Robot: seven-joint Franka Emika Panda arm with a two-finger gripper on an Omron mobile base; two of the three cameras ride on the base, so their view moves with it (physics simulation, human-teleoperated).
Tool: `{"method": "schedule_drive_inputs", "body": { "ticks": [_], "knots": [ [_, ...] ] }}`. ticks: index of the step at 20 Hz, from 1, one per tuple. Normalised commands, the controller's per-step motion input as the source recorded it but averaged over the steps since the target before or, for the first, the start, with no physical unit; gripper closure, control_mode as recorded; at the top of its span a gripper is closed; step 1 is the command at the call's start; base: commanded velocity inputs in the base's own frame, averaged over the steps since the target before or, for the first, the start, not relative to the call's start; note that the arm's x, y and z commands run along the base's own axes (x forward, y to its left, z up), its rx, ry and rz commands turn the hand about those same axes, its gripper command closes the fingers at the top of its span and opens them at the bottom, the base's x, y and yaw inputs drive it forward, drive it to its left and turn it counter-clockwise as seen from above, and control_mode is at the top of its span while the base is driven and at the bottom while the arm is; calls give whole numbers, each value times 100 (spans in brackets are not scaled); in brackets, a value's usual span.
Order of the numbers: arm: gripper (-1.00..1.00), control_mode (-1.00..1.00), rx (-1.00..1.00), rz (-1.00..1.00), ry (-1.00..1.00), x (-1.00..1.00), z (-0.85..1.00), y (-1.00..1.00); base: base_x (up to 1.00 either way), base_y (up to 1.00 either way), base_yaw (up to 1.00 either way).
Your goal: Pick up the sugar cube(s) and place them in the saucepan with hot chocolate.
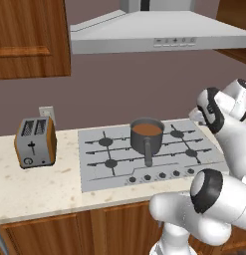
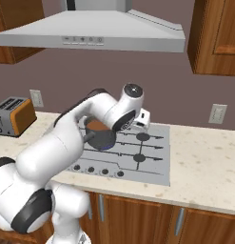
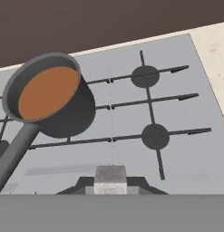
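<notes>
Counts from my feeds: one saucepan (image 1: 147, 138), one disc of hot chocolate (image 1: 147, 129) in it. One sugar cube (image 3: 110, 177), seen in the hand view between the finger tips of the one gripper (image 3: 110, 185). One cooktop (image 1: 94, 172) on the tabletop (image 1: 35, 187). I count four burners (image 1: 105, 142) and five knobs (image 1: 147, 177) along its front edge in the left base view. One toaster (image 1: 36, 142) with two slots. One range hood (image 1: 159, 31). Two wall outlets (image 2: 217, 113) in the right base view.
</notes>
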Motion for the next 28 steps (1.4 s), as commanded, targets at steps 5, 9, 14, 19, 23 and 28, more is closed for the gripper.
{"method": "schedule_drive_inputs", "body": {
  "ticks": [5, 9, 14, 19, 23, 28],
  "knots": [
    [100, -100, 0, 2, 0, 0, 37, 84, 0, 0, 0],
    [100, -100, 0, 1, 8, 10, 15, 78, 0, 0, 0],
    [100, -100, -6, 0, 21, 29, -9, 60, 0, 0, 0],
    [100, -100, -9, 1, 29, 37, -14, 30, 0, 0, 0],
    [100, -100, -10, 0, 29, 33, -33, 8, 0, 0, 0],
    [100, -100, -7, 0, 24, 32, -36, 6, 0, 0, 0]
  ]
}}
